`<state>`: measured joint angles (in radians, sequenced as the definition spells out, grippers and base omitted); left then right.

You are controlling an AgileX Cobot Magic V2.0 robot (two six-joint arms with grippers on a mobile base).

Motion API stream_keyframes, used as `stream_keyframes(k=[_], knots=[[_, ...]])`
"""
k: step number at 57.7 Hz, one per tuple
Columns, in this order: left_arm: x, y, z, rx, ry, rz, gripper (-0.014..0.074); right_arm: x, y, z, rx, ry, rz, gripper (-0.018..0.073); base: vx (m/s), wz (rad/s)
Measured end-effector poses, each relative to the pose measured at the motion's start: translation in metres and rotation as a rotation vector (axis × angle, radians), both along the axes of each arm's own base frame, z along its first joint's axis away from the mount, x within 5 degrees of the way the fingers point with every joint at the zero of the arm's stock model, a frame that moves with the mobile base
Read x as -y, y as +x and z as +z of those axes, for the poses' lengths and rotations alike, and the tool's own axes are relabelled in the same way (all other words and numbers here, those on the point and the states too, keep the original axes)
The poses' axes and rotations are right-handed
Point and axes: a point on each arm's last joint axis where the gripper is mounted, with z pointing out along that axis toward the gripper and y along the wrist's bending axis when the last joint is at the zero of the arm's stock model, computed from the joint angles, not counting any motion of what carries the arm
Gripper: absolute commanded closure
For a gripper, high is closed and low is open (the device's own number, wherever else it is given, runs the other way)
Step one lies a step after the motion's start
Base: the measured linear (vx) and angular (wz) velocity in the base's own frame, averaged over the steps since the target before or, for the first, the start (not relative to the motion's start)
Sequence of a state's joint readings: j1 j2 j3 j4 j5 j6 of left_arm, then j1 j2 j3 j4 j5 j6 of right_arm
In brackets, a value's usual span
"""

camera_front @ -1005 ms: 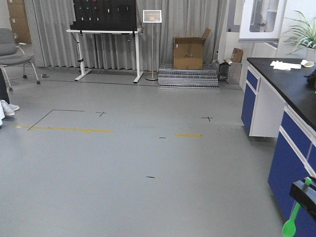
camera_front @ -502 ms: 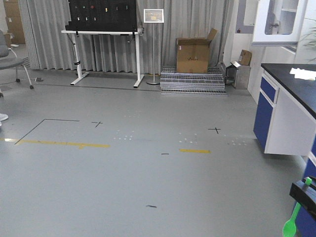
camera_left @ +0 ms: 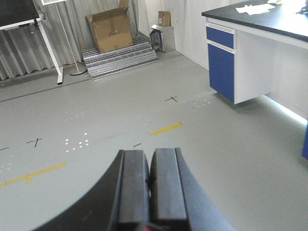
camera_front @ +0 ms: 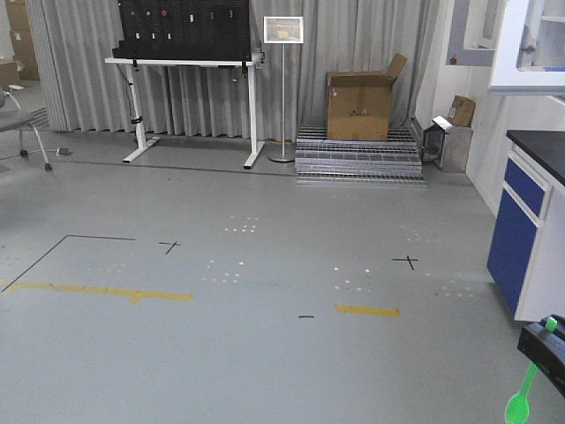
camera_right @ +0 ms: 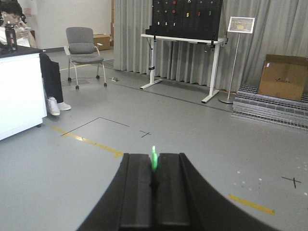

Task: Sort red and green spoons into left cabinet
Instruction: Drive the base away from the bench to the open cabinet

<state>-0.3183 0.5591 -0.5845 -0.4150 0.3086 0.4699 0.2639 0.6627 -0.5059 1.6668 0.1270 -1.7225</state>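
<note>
The grey floor [camera_front: 265,371] bears stacked metal grates [camera_front: 357,163] beneath the cardboard box [camera_front: 360,106]; yellow tape strips [camera_front: 366,310] lie well before that box.

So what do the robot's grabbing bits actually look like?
The matte black left end effector and matching right end effector each have two flat, rectangular fingers side by side on a broad base that curves outward. No cables or markings show.

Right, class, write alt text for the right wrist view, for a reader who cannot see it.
The right gripper, seen from behind its black fingers, is shut on a thin green spoon poking up between them. Beyond lie grey floor with yellow tape, a white desk, a grey chair and a cardboard box.
</note>
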Motion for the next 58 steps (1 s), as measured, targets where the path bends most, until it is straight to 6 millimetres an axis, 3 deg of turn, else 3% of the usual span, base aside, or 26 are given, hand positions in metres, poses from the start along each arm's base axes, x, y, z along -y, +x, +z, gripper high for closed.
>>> stream_keyframes(k=[58], knots=[[0.0,0.0,0.0,0.0,0.0,0.0,0.0596,0.0,0.0,0.0,0.0,0.0,0.0,0.0562,0.67,-0.03]])
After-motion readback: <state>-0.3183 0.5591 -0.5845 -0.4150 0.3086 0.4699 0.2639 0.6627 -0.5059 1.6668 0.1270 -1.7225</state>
